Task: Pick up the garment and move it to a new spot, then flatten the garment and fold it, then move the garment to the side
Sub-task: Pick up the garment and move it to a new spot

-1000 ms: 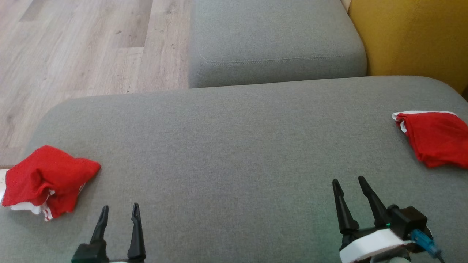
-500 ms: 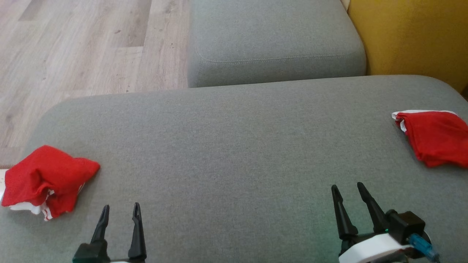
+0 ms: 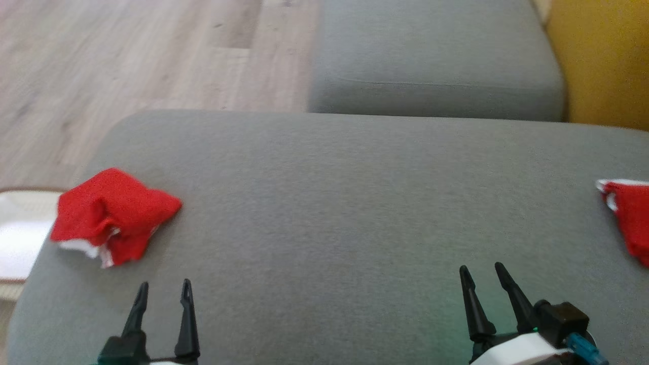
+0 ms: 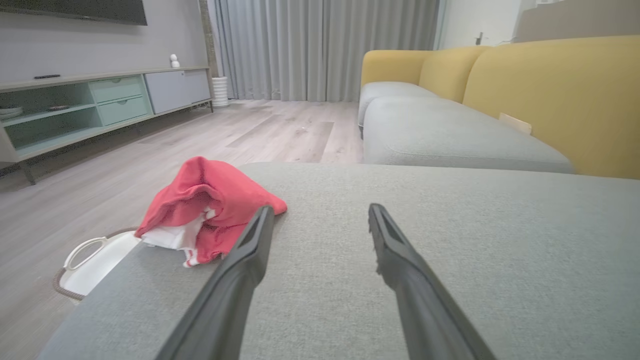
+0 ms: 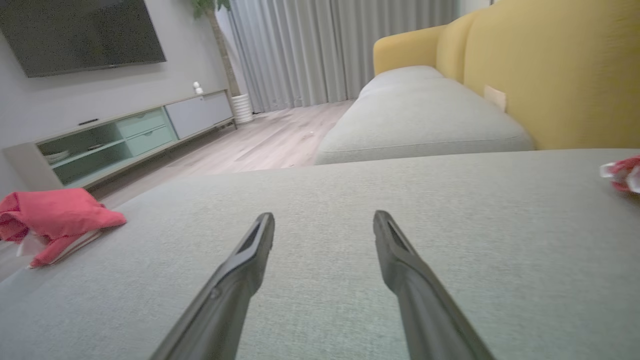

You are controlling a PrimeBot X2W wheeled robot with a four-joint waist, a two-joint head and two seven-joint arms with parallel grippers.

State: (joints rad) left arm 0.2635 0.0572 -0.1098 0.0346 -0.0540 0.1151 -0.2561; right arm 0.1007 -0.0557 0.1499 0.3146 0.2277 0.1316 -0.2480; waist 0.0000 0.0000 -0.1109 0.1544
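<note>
Soft even daylight — slight motion blur

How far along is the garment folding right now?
Done, apparently: the folded garment sits at the right edge of the cushion. In hand: nothing; left gripper and right gripper are open, empty. Left: the crumpled garment near the left edge, not yet picked up.

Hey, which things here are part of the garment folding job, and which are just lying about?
Job: crumpled red garment, second red garment at the right, grey seat cushion they lie on, open left gripper, open right gripper.
Lying about: white basket on the floor, TV cabinet, curtains, yellow backrest.
</note>
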